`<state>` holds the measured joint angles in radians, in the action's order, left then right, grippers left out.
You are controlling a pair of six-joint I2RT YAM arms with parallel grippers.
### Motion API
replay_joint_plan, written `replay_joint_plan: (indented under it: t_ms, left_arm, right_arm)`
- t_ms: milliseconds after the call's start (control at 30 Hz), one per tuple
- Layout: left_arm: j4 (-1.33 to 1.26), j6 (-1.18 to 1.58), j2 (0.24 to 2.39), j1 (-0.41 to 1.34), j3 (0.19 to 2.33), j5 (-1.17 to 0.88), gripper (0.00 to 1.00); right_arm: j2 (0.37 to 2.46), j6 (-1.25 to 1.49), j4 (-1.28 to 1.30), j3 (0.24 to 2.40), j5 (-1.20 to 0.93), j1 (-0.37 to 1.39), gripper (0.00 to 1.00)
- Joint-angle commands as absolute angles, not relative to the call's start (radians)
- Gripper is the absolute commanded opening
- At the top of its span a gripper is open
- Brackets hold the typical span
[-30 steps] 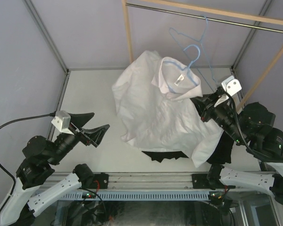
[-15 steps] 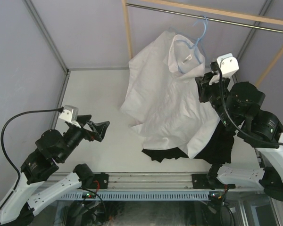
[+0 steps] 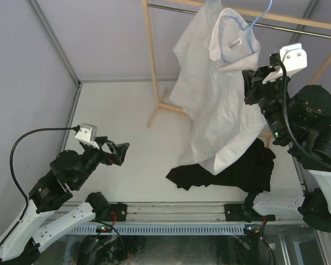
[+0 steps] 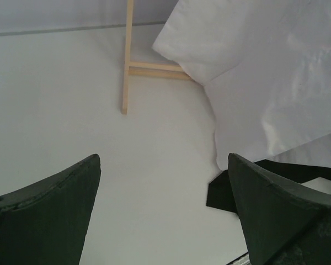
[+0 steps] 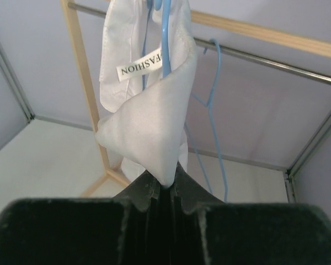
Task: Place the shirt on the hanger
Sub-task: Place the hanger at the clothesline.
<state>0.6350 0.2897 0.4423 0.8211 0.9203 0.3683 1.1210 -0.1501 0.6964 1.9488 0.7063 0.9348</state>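
The white shirt (image 3: 215, 105) hangs high at the back right, its collar around a blue hanger (image 3: 254, 23) whose hook reaches up by the metal rail (image 3: 298, 26). Whether the hook rests on the rail I cannot tell. My right gripper (image 3: 246, 88) is shut on a fold of the shirt (image 5: 154, 132) just below the collar, with the hanger (image 5: 165, 38) rising inside it. The shirt's lower hem drapes down to the black garment. My left gripper (image 3: 117, 152) stands open and empty well above the table at the front left, apart from the shirt (image 4: 276, 72).
A black garment (image 3: 231, 171) lies on the table under the shirt. The wooden rack's post (image 3: 151, 61) and foot (image 4: 127, 66) stand mid-table. A second blue hanger (image 5: 209, 105) hangs on the rail. Grey walls close in both sides.
The right arm has lifted the shirt and hanger a little higher, up by the rail. The shirt now hangs lengthwise. The left gripper moved slightly lower and has opened a little wider.
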Motion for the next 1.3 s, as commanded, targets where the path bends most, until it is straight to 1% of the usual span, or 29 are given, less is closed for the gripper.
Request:
replay_joint_plan:
  t_ms: [0, 133, 233, 467, 733, 1267]
  left_arm:
    - [0.635, 0.314, 0.438, 0.815, 0.891, 0.428, 1.0]
    - [0.666, 0.327, 0.447, 0.815, 0.889, 0.452, 1.0]
    - [0.686, 0.342, 0.454, 0.811, 0.882, 0.488, 1.0]
    - [0.707, 0.35, 0.435, 0.802, 0.846, 0.549, 1.0]
    - [0.735, 0.35, 0.366, 0.802, 0.773, 0.589, 1.0]
    - [0.735, 0.339, 0.388, 0.802, 0.769, 0.576, 1.0]
  right_arm:
    - [1.107, -0.118, 0.589, 1.823, 0.679, 0.918, 0.0]
    - [1.092, -0.021, 0.509, 1.66, 0.589, 0.869, 0.0]
    - [1.109, 0.037, 0.434, 1.578, 0.514, 0.831, 0.0]
    - [1.169, 0.153, 0.259, 1.497, 0.421, 0.756, 0.0]
    - [1.268, 0.266, 0.094, 1.534, 0.251, 0.646, 0.0]
    - [1.443, 0.37, -0.062, 1.615, 0.214, 0.574, 0.0]
